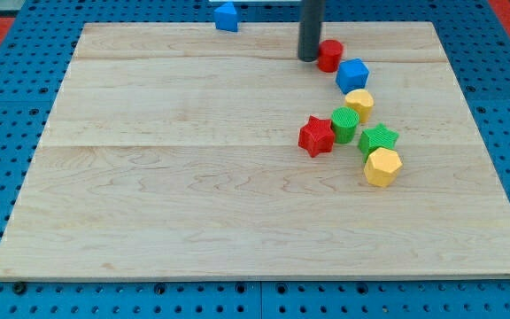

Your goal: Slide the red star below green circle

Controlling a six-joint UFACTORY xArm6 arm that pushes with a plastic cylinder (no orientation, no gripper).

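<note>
My tip (309, 58), the lower end of the straight dark rod, is pressing down on the pale wooden table (175, 204) at the far side, right of centre. It is sitting just left of the small red round block (329, 55), so close that the two are looking as if they touch. There is no claw on this arm at all, only the rod, so nothing is being held.

The red star-shaped block (316, 136) is lying well nearer than my tip, a little right of the middle of the table. It is resting against the left side of the green round ribbed block (344, 125), so right now it is sitting beside the green circle, slightly nearer than it, and not straight below it.

From the red round block a curved line of blocks is running nearer and to the right: the blue cube block (351, 74), then the small yellow block (359, 103) touching the green circle's far right. Right of the green circle, the green star-shaped block (378, 138) is lying, with the yellow hexagonal block (382, 167) pressing against its near side.

Far off on the left, another blue block (227, 16) is perching at the table's far edge.
</note>
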